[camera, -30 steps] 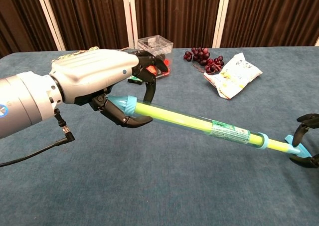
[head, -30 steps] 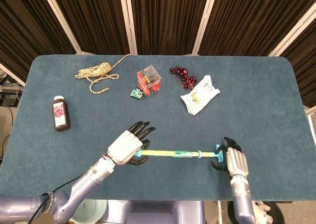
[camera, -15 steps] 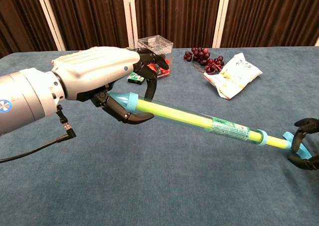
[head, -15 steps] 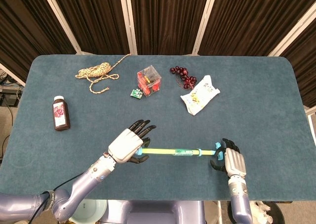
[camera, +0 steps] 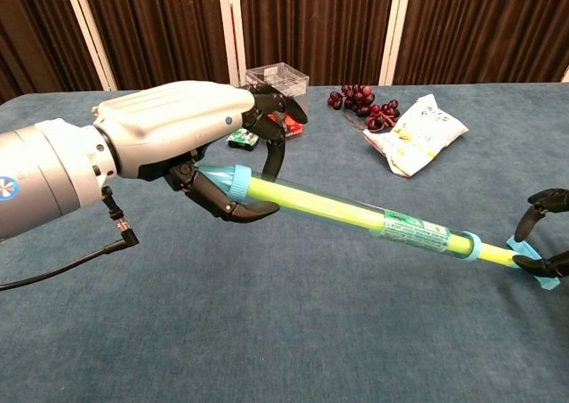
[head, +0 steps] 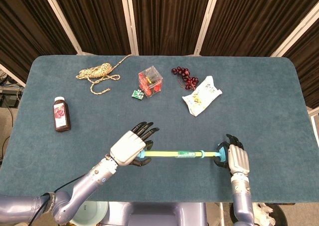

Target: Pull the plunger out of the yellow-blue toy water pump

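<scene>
Slightly shorter now than half a second ago, the yellow rod showing between the blue collar and my right hand [head: 234, 158] suggests the plunger [camera: 494, 257] has slid back in, not out. My left hand [camera: 191, 141] holds the water pump [camera: 338, 209] by its blue nose end, fingers curled over and under the tube, which hangs tilted just above the table [head: 279, 111]. My right hand pinches the blue handle at the far end, dark fingertips [camera: 544, 200] hooked around it.

I judge the pinch to be the weak point: only the fingertips hold the handle, so a hard pull could slip them off, and if my left hand gives along the smooth tube the whole pump will travel instead of the plunger.

Farther back, well apart from the pump, lie a dark bottle [head: 61, 113], a snack packet [head: 201, 96], a clear plastic box [head: 150, 81], a bunch of grapes [head: 185, 77] and a coil of rope [head: 98, 71]. None stands in the pulling line.
</scene>
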Available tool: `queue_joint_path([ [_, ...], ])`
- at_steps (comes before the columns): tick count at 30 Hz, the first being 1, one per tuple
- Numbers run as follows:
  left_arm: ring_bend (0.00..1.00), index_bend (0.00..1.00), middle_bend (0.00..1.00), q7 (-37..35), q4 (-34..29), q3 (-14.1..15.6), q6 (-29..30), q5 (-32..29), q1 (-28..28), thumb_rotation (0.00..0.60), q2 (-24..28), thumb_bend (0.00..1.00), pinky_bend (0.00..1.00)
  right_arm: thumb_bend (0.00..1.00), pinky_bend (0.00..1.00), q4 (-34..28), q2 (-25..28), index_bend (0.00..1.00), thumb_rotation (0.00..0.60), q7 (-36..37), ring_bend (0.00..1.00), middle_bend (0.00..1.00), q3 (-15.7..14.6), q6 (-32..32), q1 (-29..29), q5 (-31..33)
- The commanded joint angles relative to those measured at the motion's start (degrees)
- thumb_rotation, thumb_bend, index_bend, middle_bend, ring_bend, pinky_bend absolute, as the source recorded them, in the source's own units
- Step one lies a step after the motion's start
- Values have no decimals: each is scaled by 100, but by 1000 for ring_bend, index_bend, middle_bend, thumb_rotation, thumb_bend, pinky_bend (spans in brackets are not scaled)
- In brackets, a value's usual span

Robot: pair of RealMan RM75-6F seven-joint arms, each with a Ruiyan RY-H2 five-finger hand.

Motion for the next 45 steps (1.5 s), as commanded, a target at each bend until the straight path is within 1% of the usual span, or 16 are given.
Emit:
queue_joint_path([
  [1, 6, 617, 102, 4, -1, 2, 7, 2, -1, 600, -6, 392, 107, 338, 93, -4, 19, 458, 600, -8, 42, 118, 10, -4, 2, 36],
  [17, 6, 617, 103, 41, -20, -18, 20, -38, -34, 600, -21, 392, 107, 361, 93, 56, -24, 458, 600, -82, 42, 118, -154, -57, -3, 115],
  [26, 6, 617, 103, 32, -16, -17, 31, -42, -40, 600, -14, 392, 107, 384, 93, 89, -65, 461, 600, -63, 44, 118, -171, -67, -5, 139],
  [30, 6, 617, 103, 32, -14, -8, 35, -34, -43, 600, -7, 391, 107, 415, 93, 106, -66, 506, 600, -69, 47, 119, -164, -64, -7, 168],
  [38, 6, 617, 103, 0, -25, -16, 56, -37, -39, 600, 27, 391, 107, 429, 92, 97, -13, 612, 600, -132, 52, 133, -117, -30, -3, 259],
  [45, 6, 618, 103, -41, -93, -18, 92, -15, -22, 600, 109, 392, 107, 428, 92, 41, 105, 634, 600, -157, 53, 137, -29, 33, 19, 235],
])
